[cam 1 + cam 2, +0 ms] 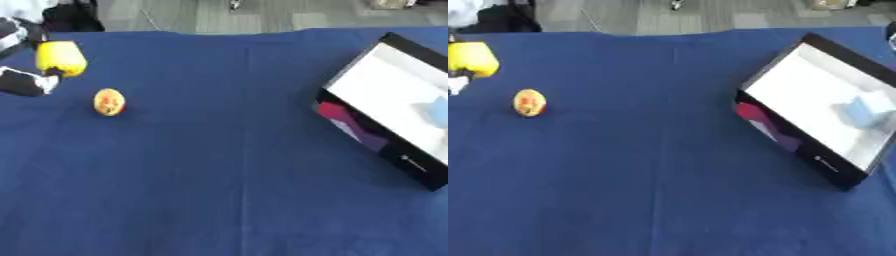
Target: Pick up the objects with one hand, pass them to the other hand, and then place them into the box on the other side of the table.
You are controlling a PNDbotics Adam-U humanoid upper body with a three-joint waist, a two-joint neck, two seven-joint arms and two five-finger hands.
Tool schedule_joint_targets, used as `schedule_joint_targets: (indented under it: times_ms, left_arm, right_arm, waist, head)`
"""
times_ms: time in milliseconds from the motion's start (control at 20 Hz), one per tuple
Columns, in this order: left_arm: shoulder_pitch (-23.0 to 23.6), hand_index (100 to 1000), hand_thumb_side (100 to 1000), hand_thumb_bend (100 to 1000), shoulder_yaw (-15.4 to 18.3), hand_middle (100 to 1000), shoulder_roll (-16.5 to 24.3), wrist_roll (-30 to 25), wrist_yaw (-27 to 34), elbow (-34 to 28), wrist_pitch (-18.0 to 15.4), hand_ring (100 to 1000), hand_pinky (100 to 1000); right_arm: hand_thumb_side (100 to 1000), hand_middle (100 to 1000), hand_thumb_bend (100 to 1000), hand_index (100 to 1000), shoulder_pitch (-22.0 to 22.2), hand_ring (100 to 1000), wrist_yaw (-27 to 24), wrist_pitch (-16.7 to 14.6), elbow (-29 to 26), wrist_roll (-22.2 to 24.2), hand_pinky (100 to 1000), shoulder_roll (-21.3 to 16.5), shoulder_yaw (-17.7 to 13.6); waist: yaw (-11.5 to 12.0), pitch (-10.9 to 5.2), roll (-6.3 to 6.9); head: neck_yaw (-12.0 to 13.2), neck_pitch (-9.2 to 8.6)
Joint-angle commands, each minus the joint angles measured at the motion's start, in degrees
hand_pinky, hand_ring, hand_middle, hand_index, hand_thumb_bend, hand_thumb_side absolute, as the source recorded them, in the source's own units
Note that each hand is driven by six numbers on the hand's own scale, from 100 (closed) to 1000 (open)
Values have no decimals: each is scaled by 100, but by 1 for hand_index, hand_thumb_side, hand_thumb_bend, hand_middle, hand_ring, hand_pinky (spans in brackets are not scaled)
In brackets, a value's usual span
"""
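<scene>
At the far left my left hand point(24, 82) is shut on a yellow rounded object point(61, 58), with black and white fingers showing above and below it; most of the hand is cut off by the view's edge. Just right of it, a small yellow-orange fruit-like object point(108, 102) with red marks lies apart on the blue cloth. On the right side stands the box point(785, 137), black-walled with a white inside, turned at an angle. A pale blue object point(866, 110) lies inside it. A bit of my right hand shows at the right eye view's upper right edge.
The blue tablecloth point(227, 175) covers the whole table, and its far edge runs along the top against a grey floor. A dark bag or chair point(70, 17) stands beyond the far left corner.
</scene>
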Motion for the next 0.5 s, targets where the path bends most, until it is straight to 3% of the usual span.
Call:
schedule_joint_targets:
  times_ms: [50,400,500]
  left_arm:
    - [-83,636,222,100,-55,679,-4,354,369,-209,27,722,820]
    - [-100,633,273,100,-268,670,-328,921,767,-211,28,713,819]
    - [-120,632,290,100,-348,669,-480,1017,821,-172,5,711,819]
  right_arm:
    - [560,1000,100,1000,-129,899,-72,-33,-176,15,930,-192,-19]
    - [506,1000,100,1000,-383,907,-57,-81,-452,181,930,-214,181]
    - [439,1000,100,1000,-526,917,-7,-88,-551,322,935,-222,296]
  waist:
    - [1,-175,-12]
    - [-4,-183,-24]
    - [-2,-187,-29]
  head:
    - [-80,-86]
    - [-208,-94]
    - [-262,-91]
